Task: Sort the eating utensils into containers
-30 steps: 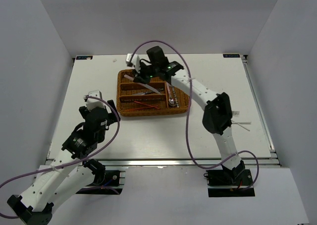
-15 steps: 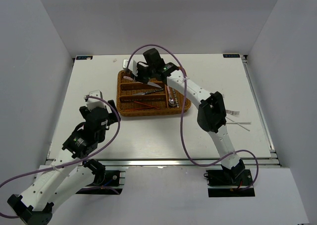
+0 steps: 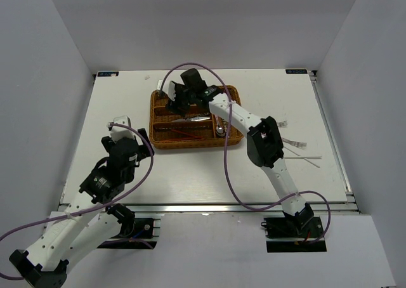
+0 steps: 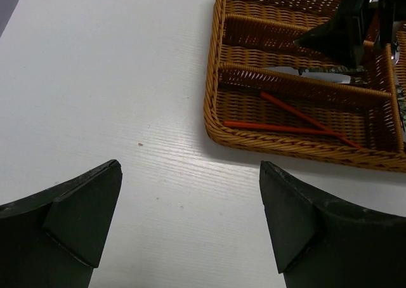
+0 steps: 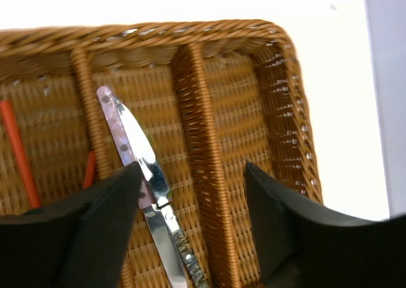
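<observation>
The brown wicker tray (image 3: 233,134) lies mid-table. My right gripper (image 3: 178,100) hovers open over its far left end, empty. Just below it two knives, one pink-handled (image 5: 113,116) and one silver (image 5: 166,232), lie crossed in the middle long slot beside the left finger (image 5: 101,228). Red chopsticks (image 3: 184,134) rest in the nearest slot, and a spoon (image 3: 219,129) in the crosswise slot. On the table to the right lie two forks (image 3: 288,124) and white chopsticks (image 3: 303,156). My left gripper (image 3: 120,125) is open above bare table, left of the tray (image 4: 219,78).
The right arm's forearm and purple cable (image 3: 228,167) cross above the tray's right part. White walls close in the table on the left, back and right. A small white object (image 3: 146,77) sits near the far edge.
The right gripper moved down towards the tray and opened, and the knife it carried now lies in the middle slot. The left arm has not moved.
</observation>
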{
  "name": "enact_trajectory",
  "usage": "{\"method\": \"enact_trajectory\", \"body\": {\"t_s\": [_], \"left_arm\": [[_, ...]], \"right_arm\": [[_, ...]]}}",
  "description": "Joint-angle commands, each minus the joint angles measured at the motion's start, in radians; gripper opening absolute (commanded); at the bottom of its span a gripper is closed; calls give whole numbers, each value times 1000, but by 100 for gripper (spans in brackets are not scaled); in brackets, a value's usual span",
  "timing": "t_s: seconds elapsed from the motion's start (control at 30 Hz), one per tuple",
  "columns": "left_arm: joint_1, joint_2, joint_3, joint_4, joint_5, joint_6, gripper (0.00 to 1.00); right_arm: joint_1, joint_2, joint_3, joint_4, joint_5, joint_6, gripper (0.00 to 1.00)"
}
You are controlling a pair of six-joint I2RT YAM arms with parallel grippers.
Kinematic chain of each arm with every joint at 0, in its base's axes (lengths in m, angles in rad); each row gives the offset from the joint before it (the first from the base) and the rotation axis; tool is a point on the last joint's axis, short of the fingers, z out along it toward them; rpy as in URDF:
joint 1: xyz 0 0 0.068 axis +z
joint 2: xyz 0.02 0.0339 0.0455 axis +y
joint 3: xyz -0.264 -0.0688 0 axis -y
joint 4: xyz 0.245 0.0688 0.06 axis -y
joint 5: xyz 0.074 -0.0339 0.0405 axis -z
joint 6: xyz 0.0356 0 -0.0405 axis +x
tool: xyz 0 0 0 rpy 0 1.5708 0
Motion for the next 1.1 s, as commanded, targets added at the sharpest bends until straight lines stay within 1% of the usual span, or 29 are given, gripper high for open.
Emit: {"method": "enact_trajectory", "body": {"t_s": [0.0, 0.03, 0.07, 0.1, 0.13, 0.17, 0.2, 0.27, 0.3, 0.33, 0.37, 0.4, 0.43, 0.47, 0.5, 0.53, 0.57, 0.63, 0.67, 0.7, 0.73, 0.77, 0.8, 0.83, 0.87, 0.93, 0.97, 1.0, 1.07], "left_arm": [[-3, -7, -10, 15, 3, 5, 98], [-3, -8, -10, 15, 1, 5, 98], [-3, -7, -10, 15, 1, 5, 98], [-3, -7, -10, 13, 1, 5, 98], [-3, -8, -9, 12, 0, 5, 98], [-3, -7, -9, 12, -2, 3, 98], [-3, -10, -9, 10, -3, 3, 98], [-3, -13, -10, 13, -3, 2, 98], [-3, -13, -12, 16, 3, 2, 98], [-3, -10, -15, 19, 9, 5, 98], [-3, -7, -15, 21, 12, 6, 98], [-3, -1, -12, 16, 15, 6, 98], [-3, 5, -10, 16, 18, 6, 98], [-3, 13, -7, 15, 20, 6, 98], [-3, 15, -7, 15, 21, 6, 98], [-3, 13, -7, 15, 21, 6, 98], [-3, 9, -7, 16, 24, 8, 98], [-3, -1, -9, 21, 29, 9, 98], [-4, -11, -10, 22, 38, 12, 98], [-4, -19, -12, 27, 41, 14, 98], [-4, -25, -12, 30, 47, 16, 98], [-4, -30, -16, 33, 58, 19, 98], [-4, -36, -19, 39, 63, 22, 98], [-3, -36, -19, 39, 67, 25, 98], [-4, -34, -19, 39, 69, 26, 98], [-4, -24, -19, 38, 70, 26, 98], [-4, -19, -16, 36, 69, 26, 98], [-4, -13, -16, 35, 69, 26, 98], [-6, -10, -18, 38, 72, 26, 98]], "right_arm": [[-7, -90, 25, 94, 37, 77, 74], [-10, -112, 13, 106, 38, 101, 78], [-20, -167, -2, 149, 52, 164, 89], [-28, -202, -57, 178, 78, 204, 89], [-43, -280, -91, 204, 165, 250, 89], [-53, -317, -123, 241, 226, 361, 89], [-65, -357, -192, 249, 371, 424, 89], [-124, -463, -255, 202, 423, 524, 89], [-151, -495, -284, 104, 407, 583, 90], [-212, -556, -356, 56, 375, 595, 89], [-246, -590, -413, 23, 338, 600, 88], [-287, -627, -476, -4, 234, 598, 85], [-368, -659, -536, -4, 201, 598, 83], [-405, -727, -658, 11, 183, 600, 82], [-445, -756, -715, 31, 152, 606, 82], [-517, -779, -763, 68, 143, 612, 82], [-542, -802, -824, 79, 146, 611, 81], [-572, -781, -826, 64, 173, 573, 78], [-571, -725, -775, -6, 210, 510, 71], [-571, -686, -741, -42, 292, 485, 68], [-571, -648, -701, -80, 311, 461, 65], [-571, -568, -659, -169, 308, 398, 61], [-570, -533, -580, -211, 276, 370, 60], [-573, -490, -555, -235, 255, 344, 61], [-571, -482, -550, -243, 243, 298, 62], [-559, -473, -572, -243, 224, 255, 63], [-551, -471, -587, -251, 209, 202, 64], [-536, -471, -625, -246, 209, 175, 64], [-522, -457, -654, -231, 207, 114, 69]]}}
